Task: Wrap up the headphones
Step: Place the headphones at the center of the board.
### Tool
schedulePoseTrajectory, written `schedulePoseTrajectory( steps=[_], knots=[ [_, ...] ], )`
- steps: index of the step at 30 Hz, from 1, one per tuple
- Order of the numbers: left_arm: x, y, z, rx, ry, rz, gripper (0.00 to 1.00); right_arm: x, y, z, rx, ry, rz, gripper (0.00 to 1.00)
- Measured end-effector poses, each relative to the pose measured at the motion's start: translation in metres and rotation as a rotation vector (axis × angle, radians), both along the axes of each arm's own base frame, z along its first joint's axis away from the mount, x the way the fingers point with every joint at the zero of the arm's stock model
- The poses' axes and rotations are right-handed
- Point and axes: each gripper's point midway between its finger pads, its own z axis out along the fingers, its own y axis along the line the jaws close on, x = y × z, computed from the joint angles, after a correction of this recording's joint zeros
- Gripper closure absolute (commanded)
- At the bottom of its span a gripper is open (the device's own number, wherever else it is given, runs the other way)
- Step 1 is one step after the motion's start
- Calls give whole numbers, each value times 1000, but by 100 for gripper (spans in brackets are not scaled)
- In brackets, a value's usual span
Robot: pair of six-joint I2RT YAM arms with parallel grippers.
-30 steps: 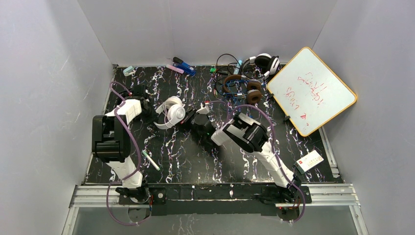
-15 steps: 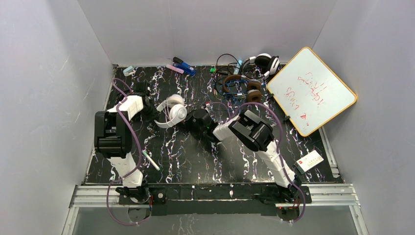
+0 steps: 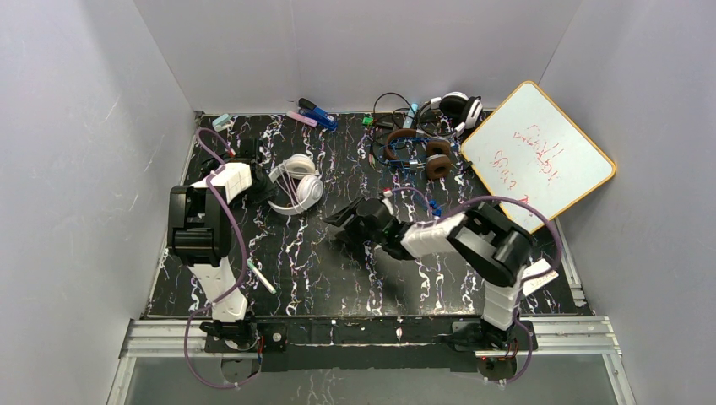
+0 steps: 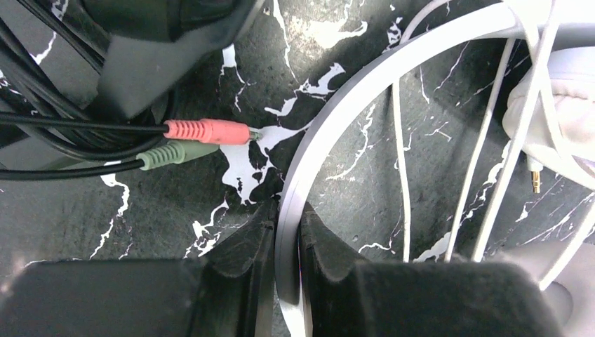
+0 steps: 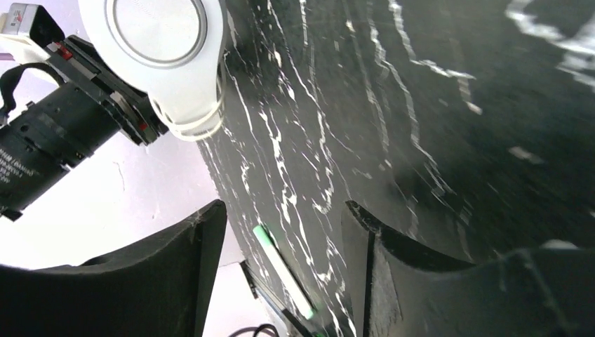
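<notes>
The left claw (image 4: 288, 221) is pinched on the pale headband (image 4: 365, 88) of the white headphones (image 3: 297, 187), which lie just beyond its tips. The band is judged light, stiff and smooth, a sound place to be held. The thin cord (image 4: 400, 161) draped over it is limp and easily snagged. The right claw (image 5: 284, 210) is spread, empty, well apart.

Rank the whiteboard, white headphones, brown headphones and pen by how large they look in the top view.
Largest: whiteboard.
Next: white headphones and brown headphones, too alike to rank.
Smallest: pen.
</notes>
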Motion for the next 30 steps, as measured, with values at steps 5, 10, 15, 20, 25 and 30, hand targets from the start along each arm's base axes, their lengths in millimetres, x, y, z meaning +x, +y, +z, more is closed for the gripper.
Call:
schedulePoseTrajectory(
  steps=[5, 10, 15, 20, 25, 30],
  knots=[
    [3, 2, 0, 11, -13, 7, 71, -17, -40, 16, -53, -53, -13, 27],
    [6, 3, 3, 10, -28, 19, 47, -19, -65, 46, -106, -169, -25, 25],
    [0, 0, 6, -4, -11, 12, 29, -14, -78, 65, -178, -287, -16, 23],
    [-19, -1, 30, -10, -36, 0, 17, -9, -90, 62, -332, -384, 41, 23],
    [-45, -6, 80, -9, -158, -40, 3, -10, -106, 87, -456, -568, 143, 21],
    [-69, -43, 123, -41, -295, -175, 30, -18, -122, 123, -500, -780, 259, 21]
  ],
)
